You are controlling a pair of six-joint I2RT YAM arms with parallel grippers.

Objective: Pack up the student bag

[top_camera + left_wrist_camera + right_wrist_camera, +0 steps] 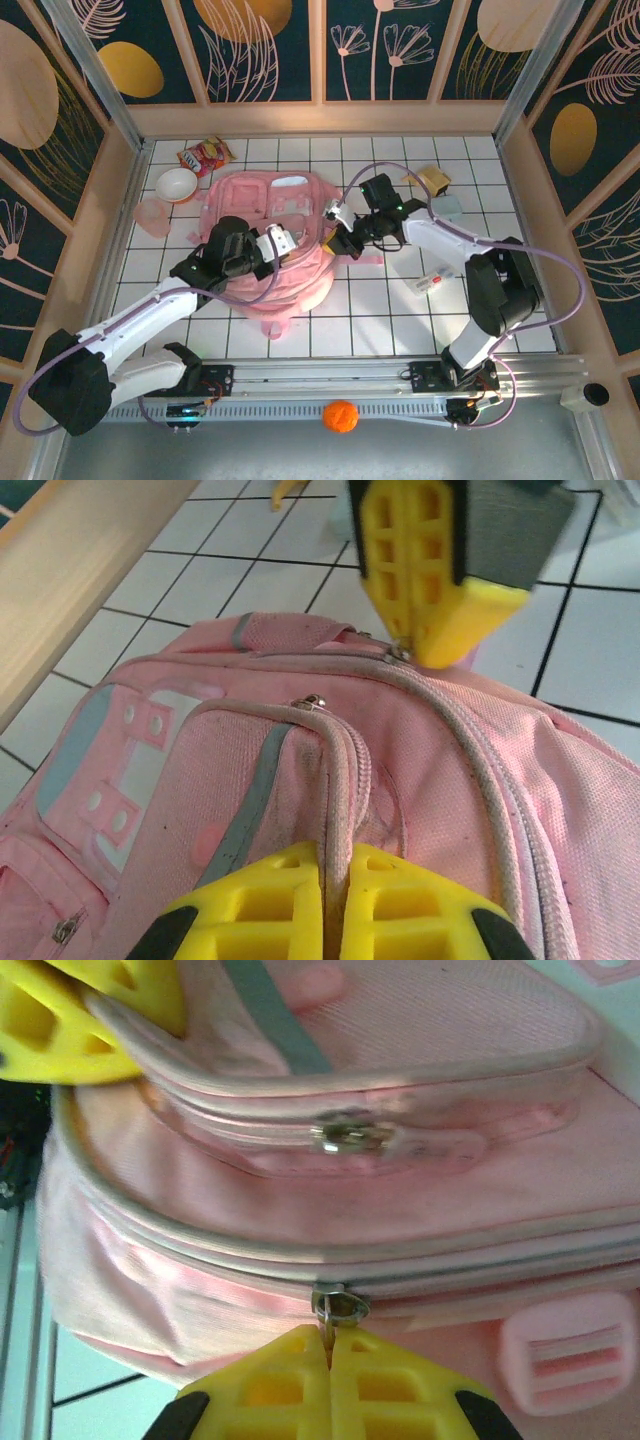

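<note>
Right pincer tight on student bag

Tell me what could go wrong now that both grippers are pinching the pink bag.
The right gripper grips just the small zipper pull, which might slip free when pulled. The left gripper pinches only a fabric ridge on the bag; if that slips, the bag could drag along instead of unzipping.

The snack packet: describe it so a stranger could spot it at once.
Find the big pink student bag in the middle of the top view. Beyond its far-left corner sits a red-rimmed white bowl, and the snack packet lies just behind that. It is the only flat, red-and-yellow printed item there.
</note>
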